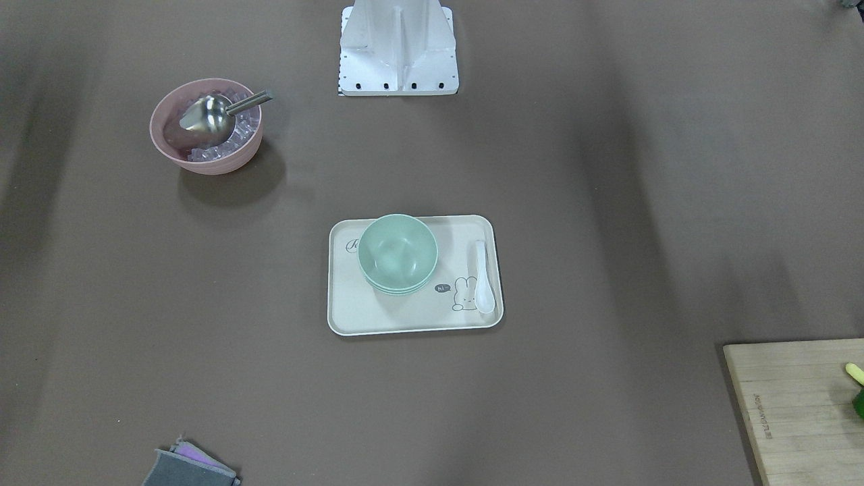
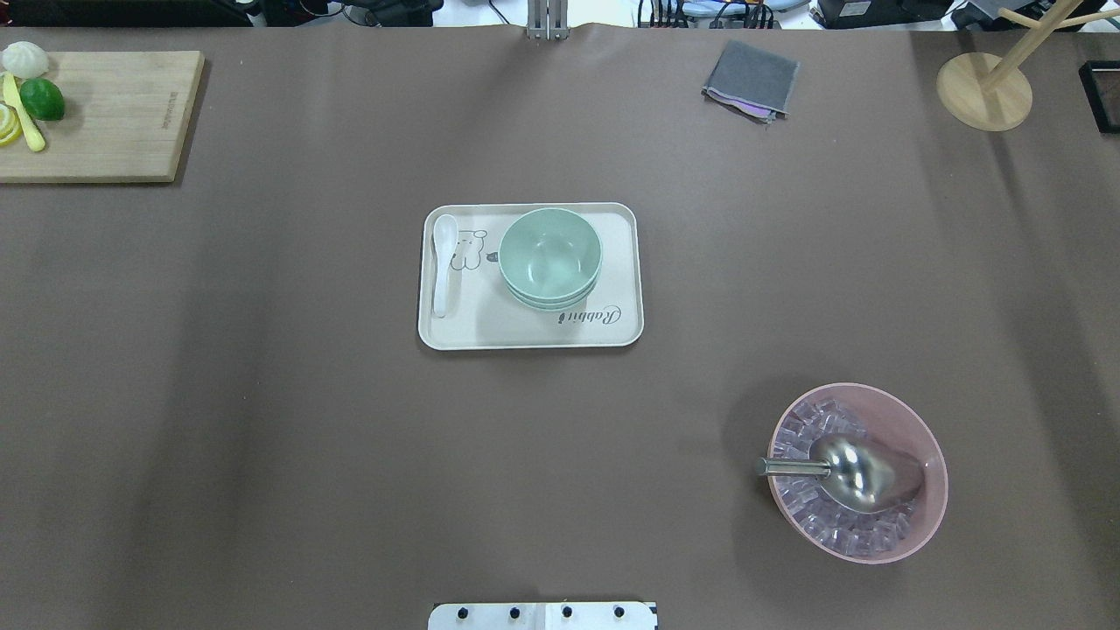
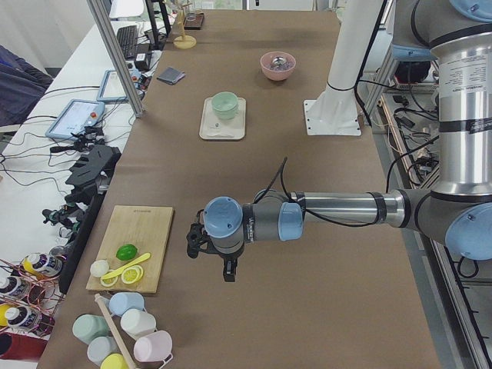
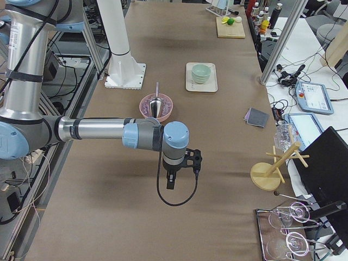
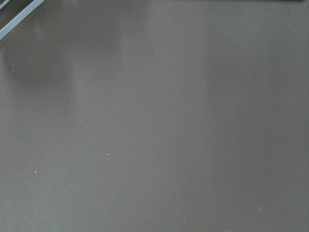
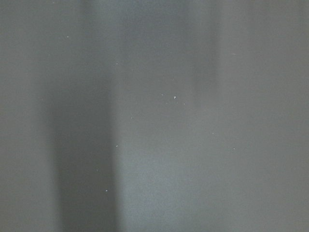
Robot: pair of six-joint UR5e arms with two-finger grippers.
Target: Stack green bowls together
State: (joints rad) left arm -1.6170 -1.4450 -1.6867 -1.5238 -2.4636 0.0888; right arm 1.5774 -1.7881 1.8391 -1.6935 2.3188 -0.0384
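The green bowls (image 1: 397, 253) sit nested in one stack on a cream tray (image 1: 405, 314), well away from both claws. A white spoon (image 1: 483, 277) lies beside them on that tray. The left claw (image 3: 228, 270) hangs over the brown counter (image 1: 607, 202), a cutting board (image 3: 141, 244) just beside it. The right claw (image 4: 170, 182) hangs at the opposite end, the pink bowl (image 4: 144, 111) nearer to it than the tray. Whether either claw is open or closed, I cannot tell.

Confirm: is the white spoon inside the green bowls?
No, the spoon lies on the tray beside the stacked bowls.
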